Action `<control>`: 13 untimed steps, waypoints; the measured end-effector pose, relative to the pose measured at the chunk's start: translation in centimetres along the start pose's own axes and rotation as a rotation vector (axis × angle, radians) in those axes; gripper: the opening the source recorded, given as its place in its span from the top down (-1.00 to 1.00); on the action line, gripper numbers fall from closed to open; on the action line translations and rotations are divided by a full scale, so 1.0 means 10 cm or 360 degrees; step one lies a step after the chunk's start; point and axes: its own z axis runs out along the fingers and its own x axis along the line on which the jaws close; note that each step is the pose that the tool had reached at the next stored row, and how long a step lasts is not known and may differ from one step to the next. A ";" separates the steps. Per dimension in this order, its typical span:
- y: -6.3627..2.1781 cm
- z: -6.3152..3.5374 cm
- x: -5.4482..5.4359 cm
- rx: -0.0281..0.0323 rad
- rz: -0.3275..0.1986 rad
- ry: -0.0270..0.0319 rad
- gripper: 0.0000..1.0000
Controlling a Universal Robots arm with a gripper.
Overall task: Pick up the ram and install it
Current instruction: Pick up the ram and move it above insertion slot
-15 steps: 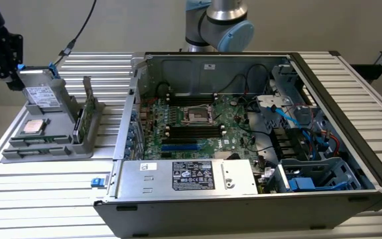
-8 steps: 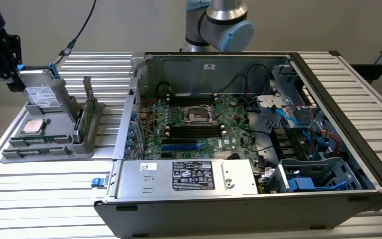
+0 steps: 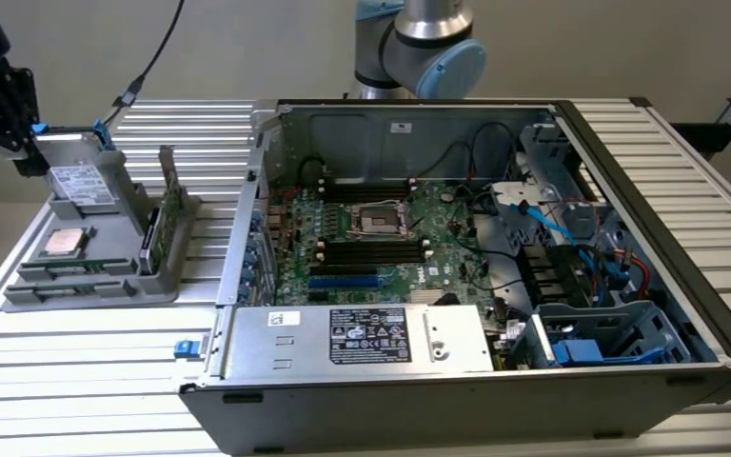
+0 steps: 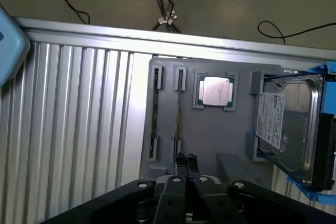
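Two rams stand on edge in a grey holder tray (image 3: 80,286) at the exterior view's left. One ram (image 3: 157,233) shows its green face, and a second (image 3: 167,186) stands just behind it. In the wrist view they are thin lines seen edge-on: one ram (image 4: 155,114) and another (image 4: 178,116) in parallel slots of the tray (image 4: 210,135). My gripper (image 3: 26,157) hangs above the tray's far end, apart from both sticks. Its fingertips (image 4: 180,160) are pressed together, so the gripper (image 4: 185,160) is shut with nothing held.
The open computer case (image 3: 708,286) fills the middle and right, its motherboard (image 3: 448,243) carrying black memory slots (image 3: 368,251) beside the processor socket (image 3: 380,220). The tray also holds a silver processor chip (image 4: 216,91) and a hard drive (image 4: 286,124). A power supply (image 3: 365,338) sits at the case's front.
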 end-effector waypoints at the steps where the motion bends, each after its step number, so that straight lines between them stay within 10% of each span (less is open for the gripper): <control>1: 0.000 0.000 0.00 0.00000 0.0000 0.00001 0.80; 8: 0.023 0.001 0.00 -0.00003 0.0000 0.00002 0.40; 13: 0.198 0.074 -0.01 0.00004 0.0000 0.00002 0.27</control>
